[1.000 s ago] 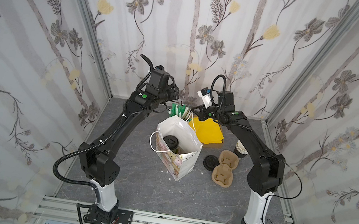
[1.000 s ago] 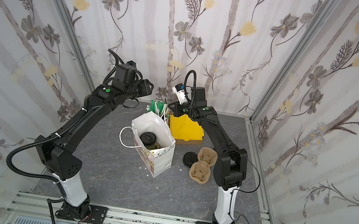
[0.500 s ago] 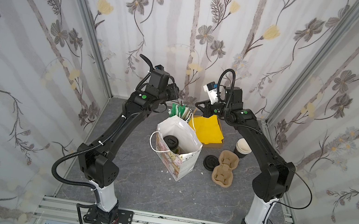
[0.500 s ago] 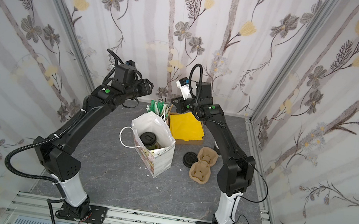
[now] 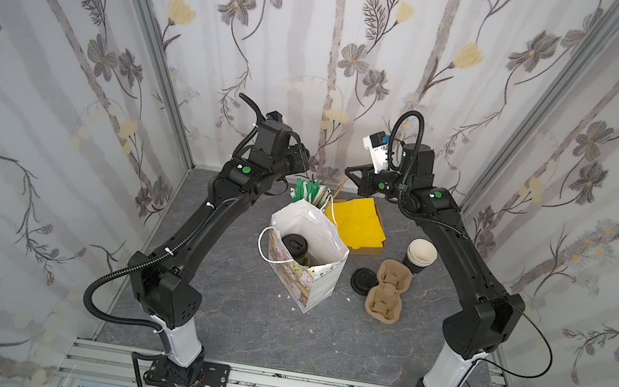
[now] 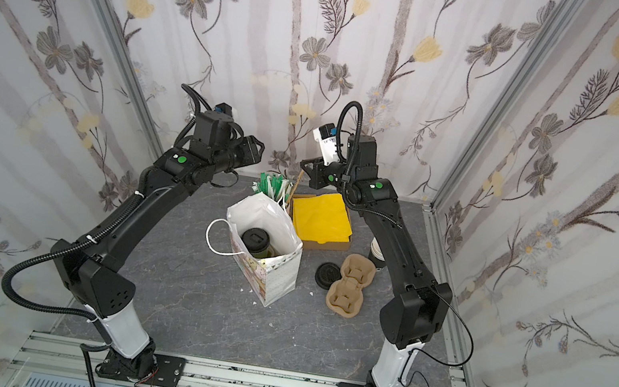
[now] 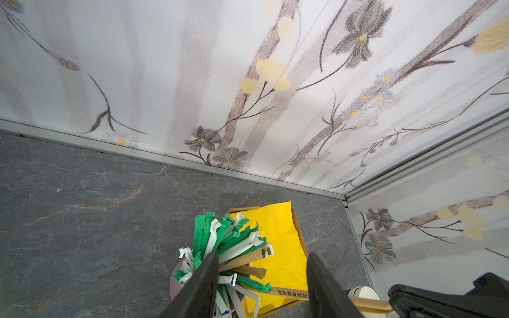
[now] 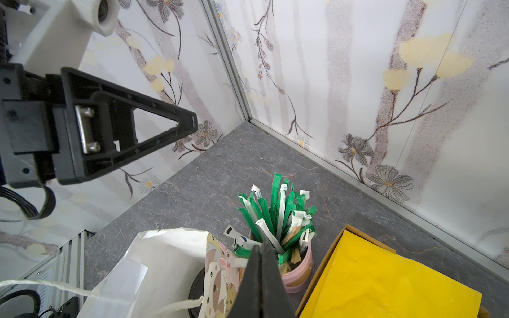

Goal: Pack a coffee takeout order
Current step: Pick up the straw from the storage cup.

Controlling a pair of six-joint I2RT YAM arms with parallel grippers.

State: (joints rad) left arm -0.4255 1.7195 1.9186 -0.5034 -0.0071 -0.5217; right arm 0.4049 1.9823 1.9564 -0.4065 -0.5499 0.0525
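Well, nearest me on the grey table (image 5: 237,318) stands the white paper bag (image 5: 320,284), mouth open, with the small green cup (image 5: 294,244), capped in black, already inside; just to its right lie a loose black lid (image 5: 362,282), the pulp carrier (image 5: 386,297) and the stack of black cups (image 5: 420,255); further back the yellow napkin (image 5: 354,220) lies in its cardboard box (image 5: 368,250), not yet packed; behind the bag a pink holder (image 8: 301,272) bristles with wrapped sticks (image 8: 275,209). Above it, by the far wall (image 5: 330,80), the right gripper (image 8: 260,253) is pinched fully together, and a thin tan stick (image 5: 339,190) hangs from its tip, apparently nipped by one end; the left gripper (image 7: 262,264) stands about half open over the holder, gripping nothing.

The step, I judge, is carrying that stick to the bag; it wants bringing over the mouth clear of the handle loop (image 5: 259,242), its free end lowered past the rim beside the cup before the jaws part; the left arm would do best to keep out of the way.

As for writing: cartoon animals (image 8: 220,272) decorate the bag, with no words I can make out; one tan wrapper (image 7: 289,294) bears a row of printed characters, too small to read; the green wrappers (image 7: 203,234) show nothing legible.
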